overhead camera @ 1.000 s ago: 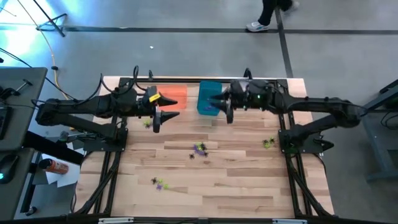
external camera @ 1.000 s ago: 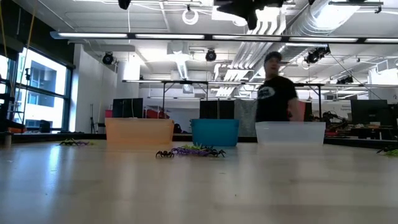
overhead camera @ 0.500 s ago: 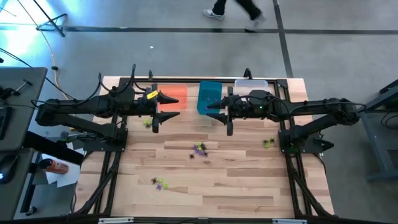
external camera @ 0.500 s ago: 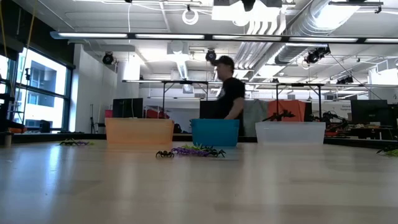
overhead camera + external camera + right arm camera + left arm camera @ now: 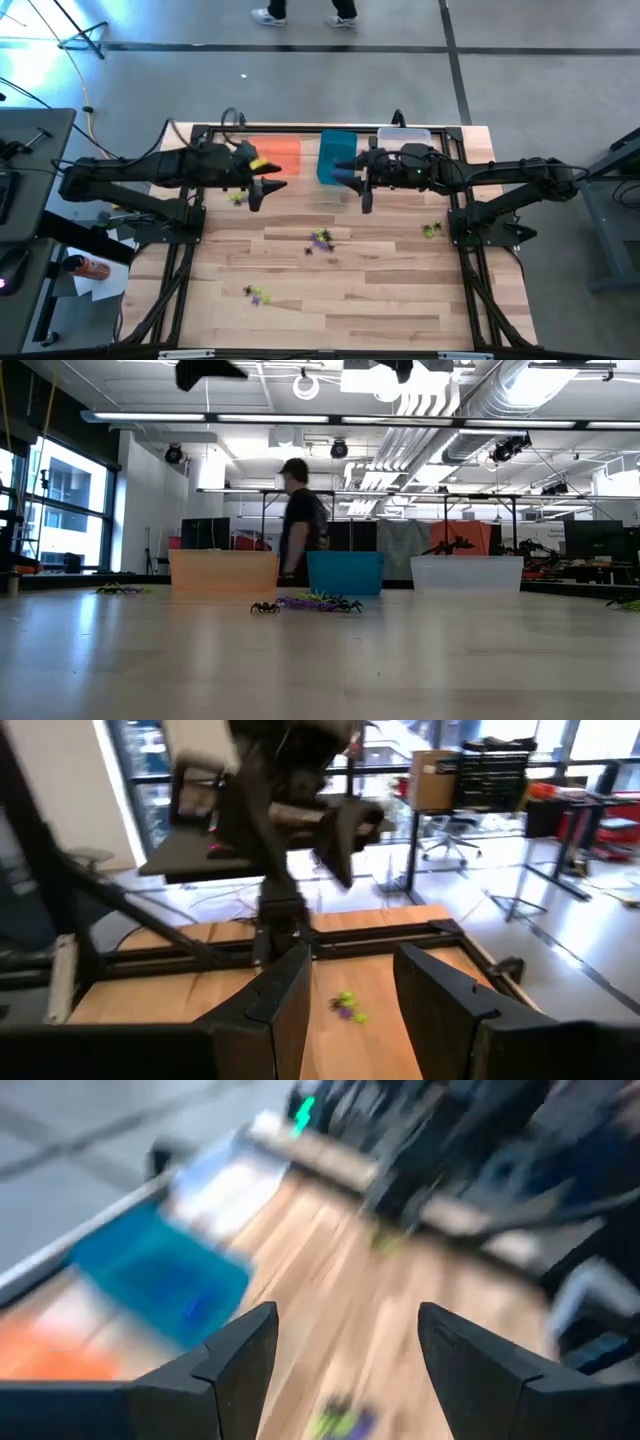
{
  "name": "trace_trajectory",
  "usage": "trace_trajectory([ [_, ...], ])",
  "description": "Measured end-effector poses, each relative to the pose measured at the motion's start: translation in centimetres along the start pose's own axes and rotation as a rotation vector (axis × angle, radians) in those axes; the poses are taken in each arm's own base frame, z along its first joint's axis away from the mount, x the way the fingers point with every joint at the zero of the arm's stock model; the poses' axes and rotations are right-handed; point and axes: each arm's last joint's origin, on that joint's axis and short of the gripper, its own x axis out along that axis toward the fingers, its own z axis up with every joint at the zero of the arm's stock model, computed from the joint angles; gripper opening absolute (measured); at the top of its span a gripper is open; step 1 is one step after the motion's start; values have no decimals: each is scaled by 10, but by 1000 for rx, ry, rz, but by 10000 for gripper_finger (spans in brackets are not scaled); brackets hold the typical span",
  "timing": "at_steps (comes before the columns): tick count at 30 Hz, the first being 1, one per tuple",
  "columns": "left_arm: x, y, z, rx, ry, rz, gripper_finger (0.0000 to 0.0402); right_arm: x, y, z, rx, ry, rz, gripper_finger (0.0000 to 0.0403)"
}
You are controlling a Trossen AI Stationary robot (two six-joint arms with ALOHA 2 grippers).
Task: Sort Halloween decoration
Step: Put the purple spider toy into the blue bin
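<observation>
Two empty, open-fingered grippers hover near the bins, left gripper at the orange one and right gripper at the teal one [image 5: 336, 156], while the nearest Halloween decoration [image 5: 321, 240] lies between them, nearer the table's middle, about equally reachable.

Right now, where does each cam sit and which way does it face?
High: overhead, straight down on the table; both arms, left end effector and right end effector near the bins.
Low: table height, level across into the room; orange bin, teal bin, clear bin, a person behind.
Left wrist: past its open fingers, blurred, toward the teal bin.
Right wrist: past its parted fingers, toward the left arm.
Shared: high and low both show the central trinket cluster.
</observation>
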Motion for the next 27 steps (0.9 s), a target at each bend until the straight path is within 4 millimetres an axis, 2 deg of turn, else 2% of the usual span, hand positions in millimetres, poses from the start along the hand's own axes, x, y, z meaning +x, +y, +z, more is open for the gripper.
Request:
trace_trajectory([
  [12,46,42,-56,-107,592,578,227,0,-2,-1,49,5,-55,142],
  [15,60,51,-66,-128,733,622,227,0,-2,-2,66,16,-56,142],
  [22,91,61,-89,-89,922,666,227,0,-2,-7,93,69,-61,142],
  [27,91,71,-121,-125,1016,733,227,-1,-2,-11,91,108,-64,142],
])
